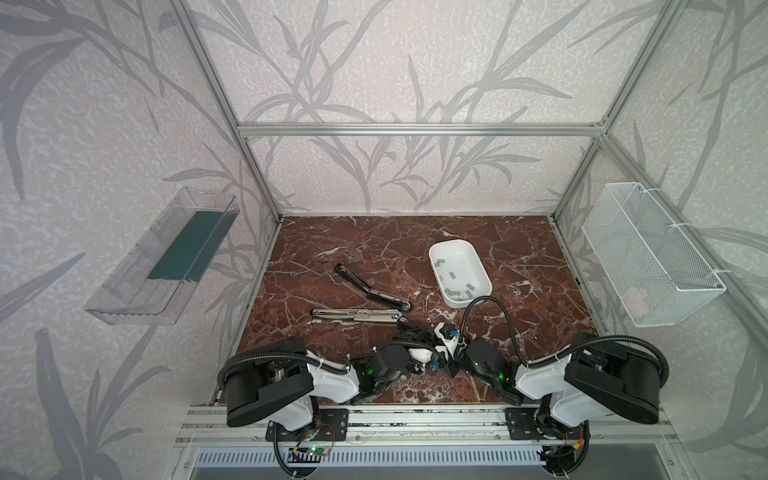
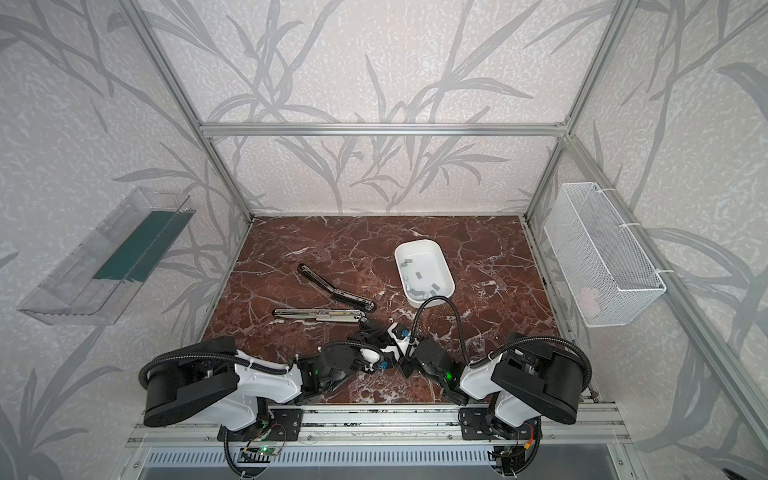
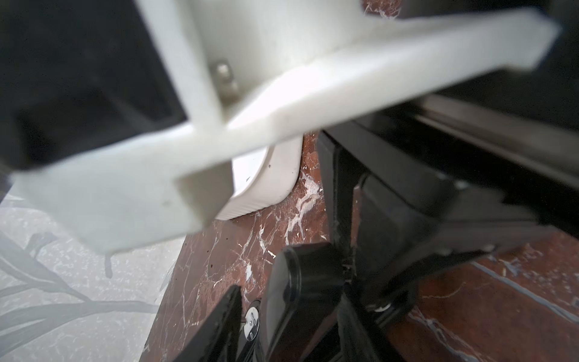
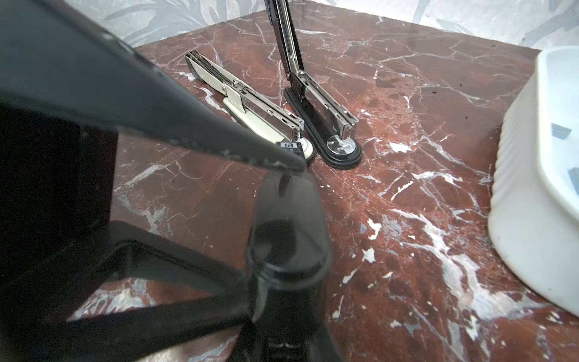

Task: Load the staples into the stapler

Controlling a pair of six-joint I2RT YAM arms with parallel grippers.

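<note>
Low over the table's front middle, my left gripper (image 3: 282,316) is part open at the head of a dark stapler (image 3: 300,291) with a smoky top (image 4: 288,238). Its round metal anvil (image 3: 252,322) shows beside one finger. My right gripper (image 4: 283,322) is shut, its tips against that stapler; whether they pinch anything is hidden. In both top views the two grippers meet tip to tip (image 1: 419,334) (image 2: 374,330). The staples (image 1: 453,275) (image 2: 419,275) (image 4: 560,131) lie as several grey strips in a white tray (image 1: 440,247) (image 4: 532,188) at the right.
Two more staplers lie opened flat left of the grippers: a black one (image 1: 370,286) (image 4: 326,125) and a chrome and white one (image 1: 357,316) (image 4: 250,106). A clear bin (image 1: 158,266) hangs on the left wall, a wire basket (image 1: 652,257) on the right wall.
</note>
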